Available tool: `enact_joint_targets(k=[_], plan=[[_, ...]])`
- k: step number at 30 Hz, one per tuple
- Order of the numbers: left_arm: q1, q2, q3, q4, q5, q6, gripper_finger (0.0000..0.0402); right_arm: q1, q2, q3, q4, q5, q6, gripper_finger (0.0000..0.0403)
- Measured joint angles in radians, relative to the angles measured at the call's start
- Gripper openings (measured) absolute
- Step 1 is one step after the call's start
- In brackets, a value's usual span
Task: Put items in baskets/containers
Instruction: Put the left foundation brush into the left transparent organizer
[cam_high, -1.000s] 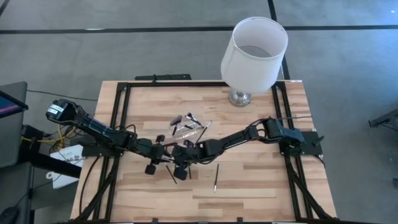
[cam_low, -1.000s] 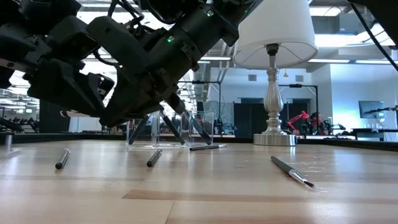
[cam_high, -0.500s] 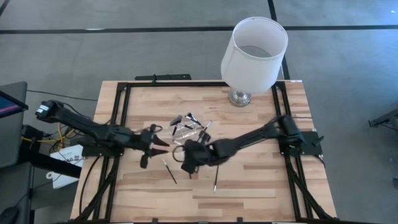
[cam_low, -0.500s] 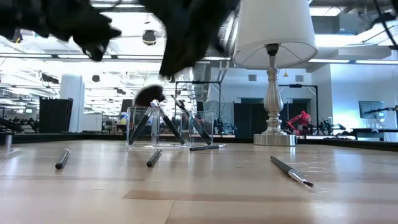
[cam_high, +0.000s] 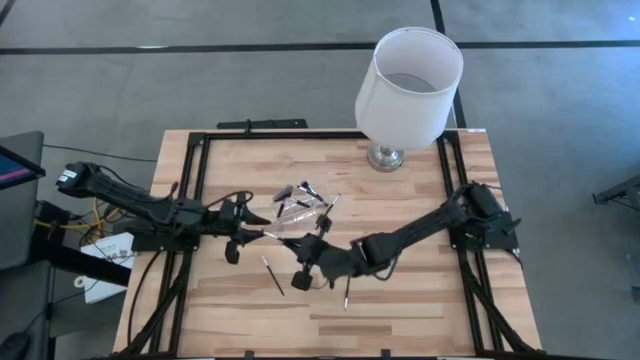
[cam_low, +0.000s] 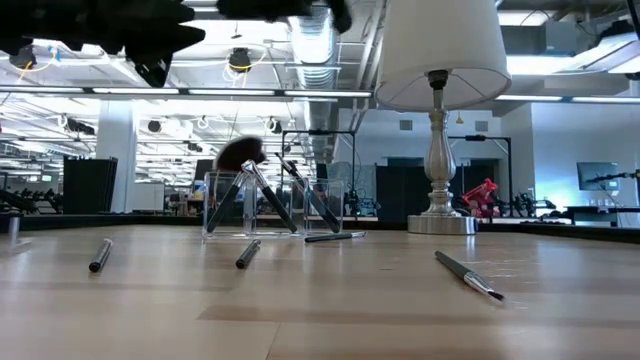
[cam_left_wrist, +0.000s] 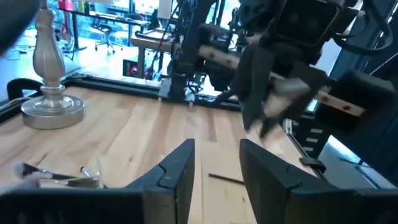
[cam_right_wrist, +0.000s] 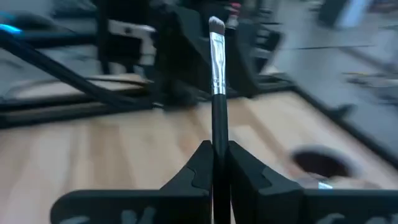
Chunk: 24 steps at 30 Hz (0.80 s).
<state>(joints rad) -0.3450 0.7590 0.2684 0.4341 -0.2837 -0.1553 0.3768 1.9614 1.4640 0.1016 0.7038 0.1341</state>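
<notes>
A thin makeup brush (cam_right_wrist: 216, 81) is pinched upright in the closed right gripper (cam_right_wrist: 216, 163). Nothing is held by the left gripper (cam_left_wrist: 214, 171), its fingers parted above the table (cam_left_wrist: 124, 134).

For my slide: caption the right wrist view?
Right gripper shut on an upright brush, bristles up, above the table.

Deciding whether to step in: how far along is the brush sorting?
Done: several brushes, including the fluffy one, stand in the clear container. In hand: right gripper shut on a thin brush; left gripper open and empty. Left: loose brushes on the table, like this one.
</notes>
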Motion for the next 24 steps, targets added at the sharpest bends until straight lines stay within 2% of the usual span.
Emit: enact_joint_targets(k=[5,10,16,21,24], plan=[[0.000,0.045,0.000,0.056,0.065,0.024,0.0116,-0.055,0.000,-0.100,0.251,-0.162,-0.003,0.0015],[-0.002,0.046,0.000,0.107,0.114,0.051,0.0109,-0.084,0.001,-0.163,0.393,-0.277,0.002,0.0015],[-0.002,0.046,0.000,0.143,0.113,0.054,0.0108,-0.100,0.005,-0.180,0.419,-0.352,0.041,0.0015],[-0.002,0.046,0.000,0.174,0.113,0.089,0.0106,-0.105,0.008,-0.180,0.416,-0.361,0.041,0.0016],[-0.002,0.046,0.000,0.173,0.113,0.091,0.0089,-0.105,0.008,-0.180,0.415,-0.362,0.040,0.0015]])
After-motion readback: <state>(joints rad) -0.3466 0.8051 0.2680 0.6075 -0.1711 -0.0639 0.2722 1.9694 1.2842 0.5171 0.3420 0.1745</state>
